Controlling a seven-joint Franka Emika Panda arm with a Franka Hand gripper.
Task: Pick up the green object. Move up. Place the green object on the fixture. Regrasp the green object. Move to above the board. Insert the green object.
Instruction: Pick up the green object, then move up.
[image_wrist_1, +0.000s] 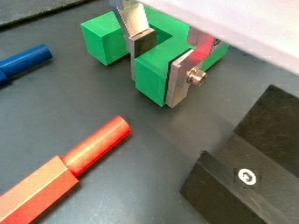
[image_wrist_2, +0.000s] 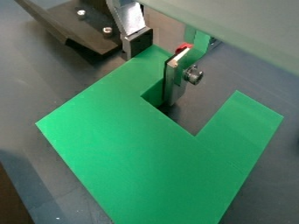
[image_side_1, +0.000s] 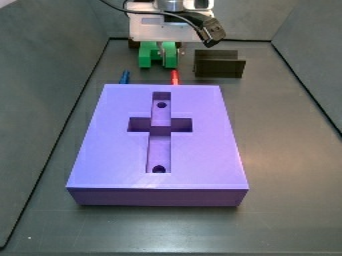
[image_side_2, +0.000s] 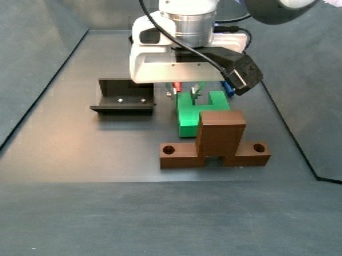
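The green object (image_wrist_1: 107, 39) is a U-shaped block lying flat on the dark floor; it also shows in a wrist view (image_wrist_2: 128, 149) and in both side views (image_side_1: 158, 52) (image_side_2: 194, 120). My gripper (image_wrist_1: 158, 80) is down on it, with one finger in the notch and the other against the outer face, gripping one arm of the U (image_wrist_2: 155, 79). The fixture (image_wrist_1: 251, 166) stands close beside it, apart from it (image_wrist_2: 82, 31) (image_side_1: 221, 65) (image_side_2: 123, 97). The purple board (image_side_1: 158, 140) lies nearer the front, with its cross recess open.
A red peg (image_wrist_1: 70, 166) and a blue peg (image_wrist_1: 24, 61) lie on the floor beside the green object. A brown wooden stand (image_side_2: 217, 140) stands right in front of the green object in a side view. Grey walls enclose the floor.
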